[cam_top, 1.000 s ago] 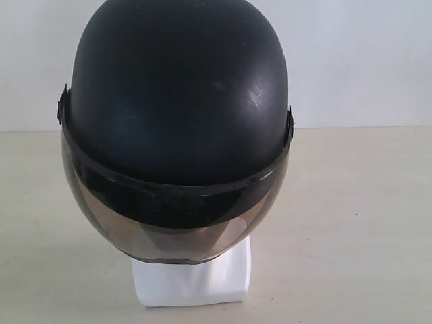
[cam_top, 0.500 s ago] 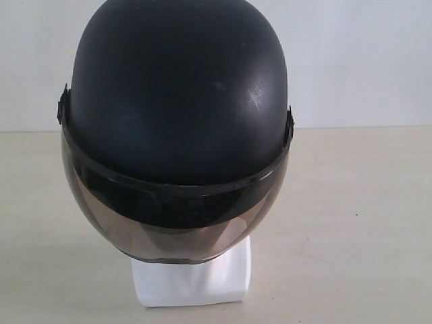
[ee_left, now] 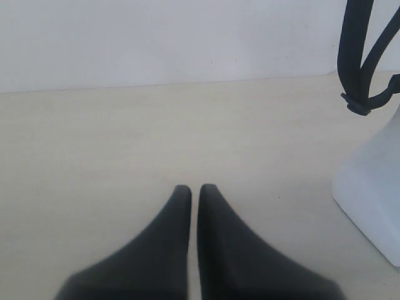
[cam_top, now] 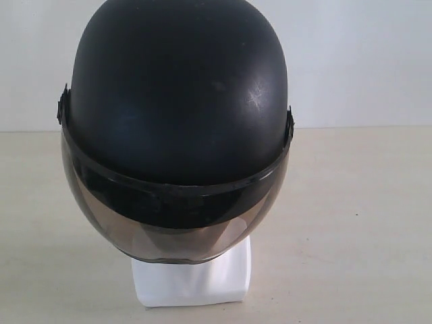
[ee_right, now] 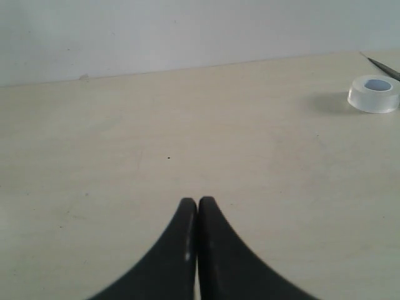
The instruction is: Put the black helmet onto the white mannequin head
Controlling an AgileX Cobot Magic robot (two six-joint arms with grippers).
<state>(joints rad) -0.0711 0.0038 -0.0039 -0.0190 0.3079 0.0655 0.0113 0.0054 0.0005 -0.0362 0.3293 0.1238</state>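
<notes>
The black helmet (cam_top: 179,101) sits on top of the white mannequin head, its smoky visor (cam_top: 172,229) down over the face. Only the head's white blocky base (cam_top: 192,280) shows below the visor in the exterior view. In the left wrist view the base (ee_left: 372,194) stands off to one side, with the helmet's black strap (ee_left: 356,56) hanging above it. My left gripper (ee_left: 195,187) is shut on nothing, low over the table and apart from the base. My right gripper (ee_right: 197,200) is shut and empty over bare table. Neither gripper appears in the exterior view.
A roll of clear tape (ee_right: 374,94) lies on the beige table (ee_right: 187,125) far from my right gripper, with a thin dark object (ee_right: 384,67) beside it. A white wall (cam_top: 358,61) rises behind the table.
</notes>
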